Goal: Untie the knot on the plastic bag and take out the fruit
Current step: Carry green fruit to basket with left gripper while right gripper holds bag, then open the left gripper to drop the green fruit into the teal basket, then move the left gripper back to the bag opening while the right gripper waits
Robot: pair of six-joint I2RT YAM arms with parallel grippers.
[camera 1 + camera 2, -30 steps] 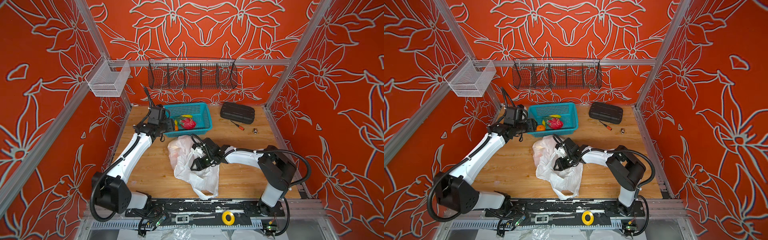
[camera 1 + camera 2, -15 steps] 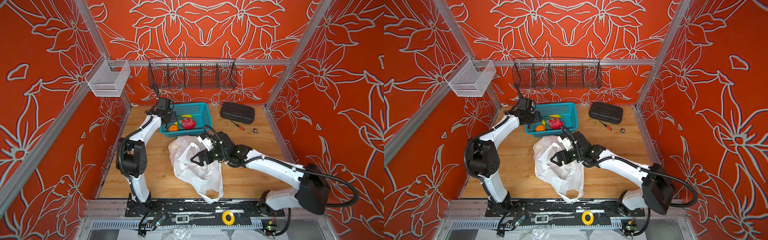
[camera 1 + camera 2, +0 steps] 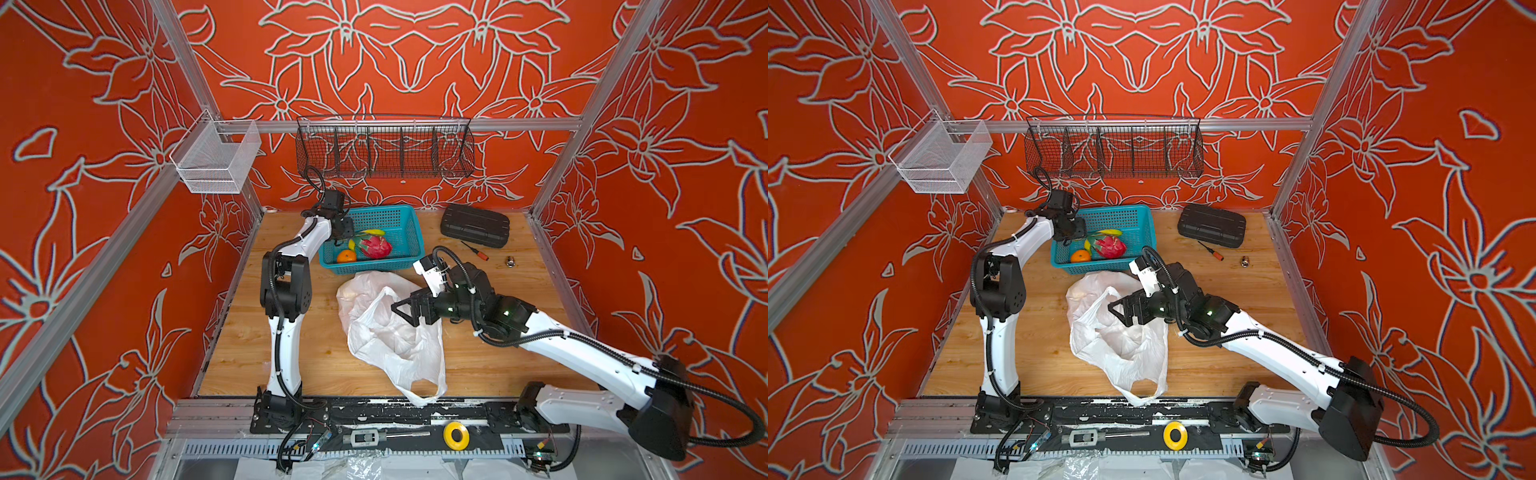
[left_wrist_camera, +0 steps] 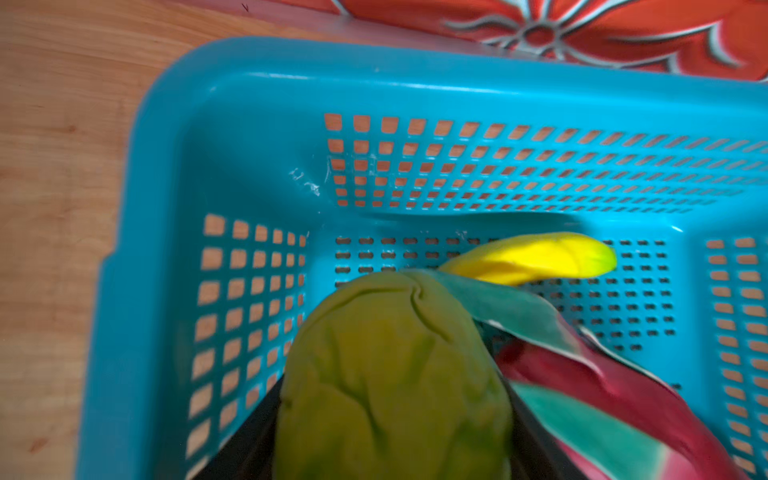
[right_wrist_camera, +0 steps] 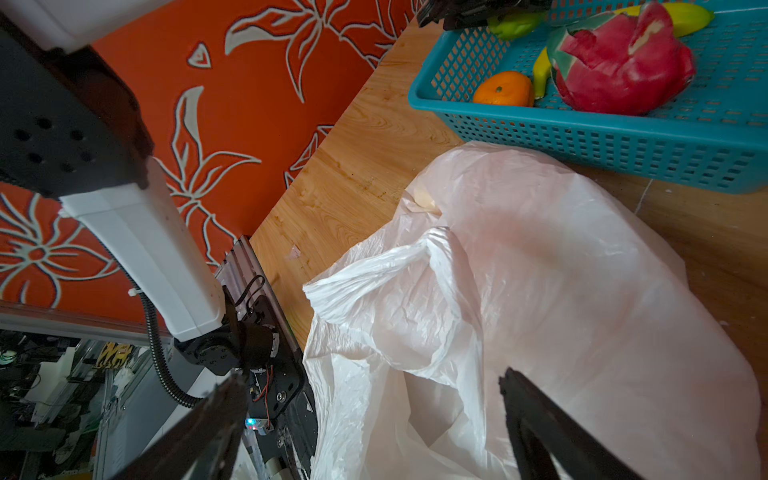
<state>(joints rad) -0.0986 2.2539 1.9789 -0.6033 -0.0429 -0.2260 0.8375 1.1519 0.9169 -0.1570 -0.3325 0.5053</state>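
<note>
Transfer of fruit from bag to basket, partway through. Left gripper (image 3: 344, 232) is clamping a bumpy green fruit (image 4: 386, 332) between its black jaws, which are closed on the fruit's sides. It is hanging over the teal basket (image 4: 166, 124) near the basket's 9 o'clock end, as both top views show. Already lying in the basket are a dragon fruit (image 3: 375, 246) at the centre, a banana (image 3: 372, 232) toward 12 o'clock of it, and an orange (image 3: 346, 257) at the 7 o'clock corner.

Right gripper (image 5: 371, 378) is standing with its jaws spread wide and nothing between them, poised over the plastic bag (image 3: 395, 340). The bag is lying on the wooden table (image 3: 324, 374) at 6 o'clock of the basket, its far edge just beside the basket's near wall. No knot is showing. One handle loop (image 3: 441, 376) is trailing toward 6 o'clock over the table's front edge, and the other handle (image 5: 374, 270) is rising free near the open jaws. The untying is therefore judged done.

A pale yellowish patch (image 5: 424, 195) is showing at the bag's 11 o'clock end; whether it is fruit cannot be told.

Step in hand, as judged: the left arm is depositing the green piece. Its next move calls for lowering onto the bare basket floor at 9 o'clock of the dragon fruit, then parting the jaws. The right arm's next move calls for entering the bag's mouth without pinching the thin film.
</note>
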